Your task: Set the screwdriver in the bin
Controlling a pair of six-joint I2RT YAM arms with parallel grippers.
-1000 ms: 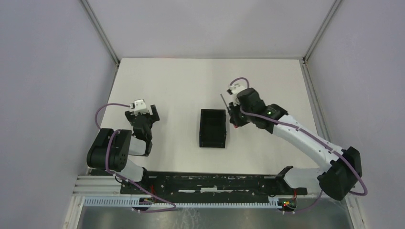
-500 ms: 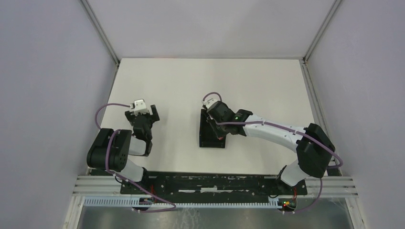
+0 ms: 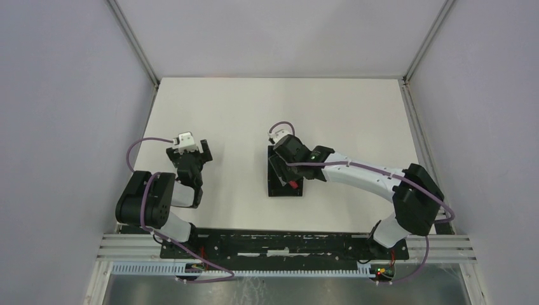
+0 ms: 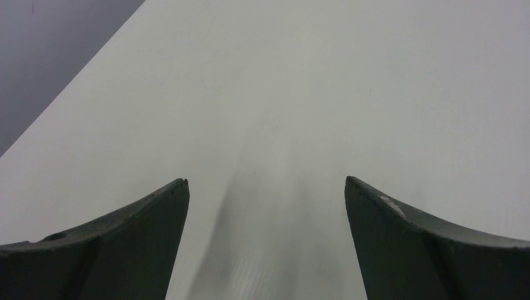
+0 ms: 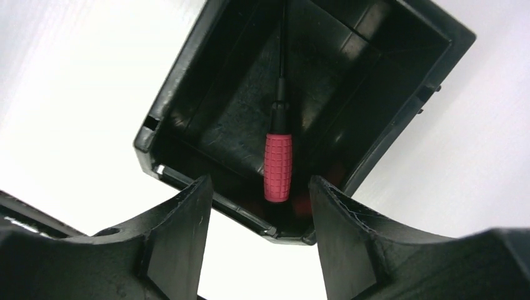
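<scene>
The left hand (image 3: 191, 156) hangs low over the bare white desk (image 3: 222, 114), well apart from the bin; in its wrist view the fingers (image 4: 144, 237) stand wide apart with nothing between them. In the middle of the desk sits the black bin (image 5: 181, 75). The screwdriver (image 5: 278, 165) lies inside it, red handle toward a near corner, thin shaft running along the floor. The right hand (image 5: 259, 181) hovers just above the bin, fingers spread to either side of the handle and gripping nothing.

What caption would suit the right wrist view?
Red-handled screwdriver resting inside the black bin, open right fingers just above.
</scene>
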